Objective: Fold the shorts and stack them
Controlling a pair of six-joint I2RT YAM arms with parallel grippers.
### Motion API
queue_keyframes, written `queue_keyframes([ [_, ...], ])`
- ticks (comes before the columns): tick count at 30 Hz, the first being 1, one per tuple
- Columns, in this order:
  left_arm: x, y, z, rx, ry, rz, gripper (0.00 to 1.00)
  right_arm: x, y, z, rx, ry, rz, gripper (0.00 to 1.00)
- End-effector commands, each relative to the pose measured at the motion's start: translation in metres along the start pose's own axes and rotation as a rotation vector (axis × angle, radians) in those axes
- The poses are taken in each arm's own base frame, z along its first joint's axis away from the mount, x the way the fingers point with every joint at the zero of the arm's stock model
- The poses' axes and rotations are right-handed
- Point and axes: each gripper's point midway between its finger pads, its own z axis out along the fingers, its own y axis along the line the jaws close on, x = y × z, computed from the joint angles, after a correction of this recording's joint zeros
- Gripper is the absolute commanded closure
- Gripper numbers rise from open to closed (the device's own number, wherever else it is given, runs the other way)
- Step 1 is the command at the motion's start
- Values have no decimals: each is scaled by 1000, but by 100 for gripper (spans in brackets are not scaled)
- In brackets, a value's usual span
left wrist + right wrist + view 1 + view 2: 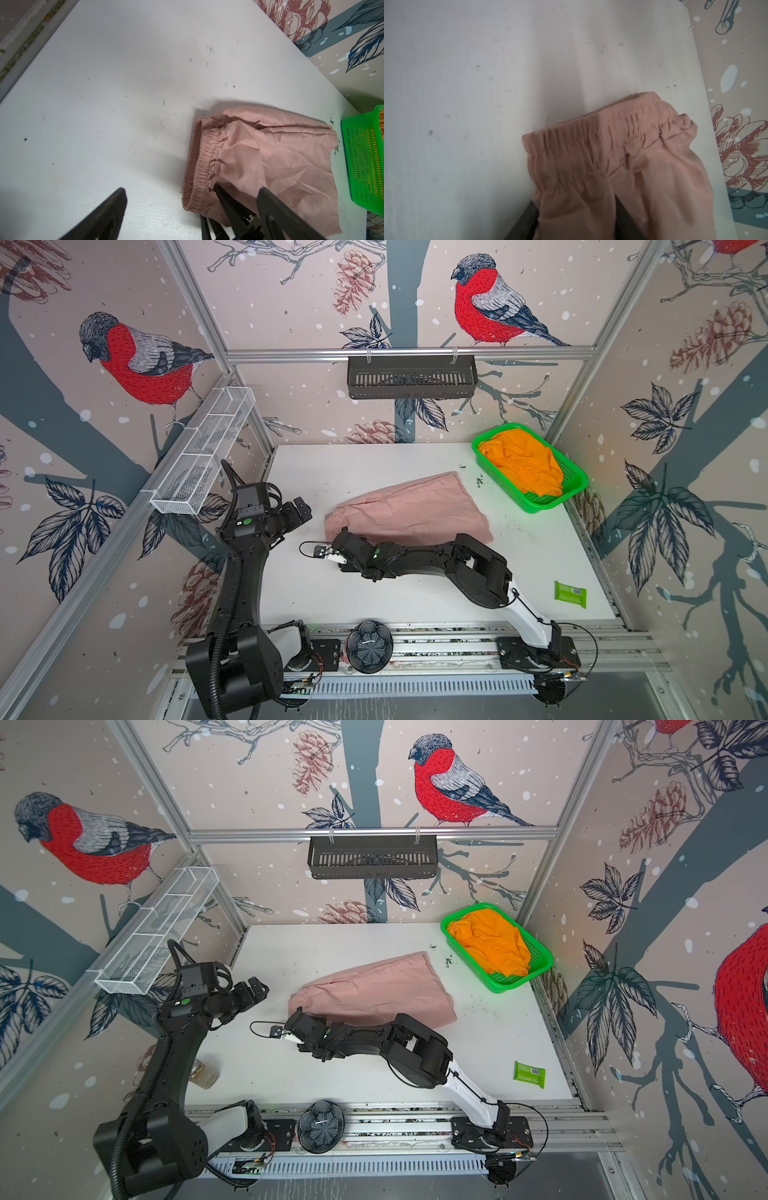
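Observation:
The dusty pink shorts (409,510) lie folded flat in the middle of the white table (415,597), with the gathered waistband (200,162) at their left end. My right gripper (338,537) reaches across to the near corner of that waistband. In the right wrist view the pink cloth (571,166) fills the gap between its dark fingers (527,220), and it is closing on the shorts. My left gripper (301,510) hovers open left of the shorts, holding nothing. The bright orange shorts (519,460) lie crumpled in the green basket (540,506) at the back right.
A green snack packet (570,594) lies near the table's right front. A dark flower-shaped dish (370,646) sits on the front rail. A white mesh rack (203,456) hangs on the left wall and a black rack (411,377) on the back wall. A jar (203,1073) stands off the table's left edge.

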Motion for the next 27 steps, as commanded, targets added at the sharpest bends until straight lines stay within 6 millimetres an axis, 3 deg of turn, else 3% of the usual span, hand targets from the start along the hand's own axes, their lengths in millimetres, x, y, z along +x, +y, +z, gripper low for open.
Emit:
queue_keyframes([
  [1, 1, -9, 5, 76, -20, -77, 2, -16, -2, -13, -81, -97, 119, 82],
  [5, 23, -15, 19, 174, 36, -146, 2, -28, -6, -35, -146, -224, 243, 94],
  [9, 44, -16, 33, 243, 79, -211, 2, -35, -11, -49, -176, -316, 321, 97],
  [15, 58, -24, 47, 345, 128, -253, 2, -34, -8, -50, -175, -335, 337, 98],
  [21, 79, -15, 62, 327, 188, -270, 2, -32, -13, -52, -144, -349, 349, 98],
  [27, 93, -22, 76, 344, 225, -260, 2, -35, -15, -53, -135, -355, 338, 98],
])
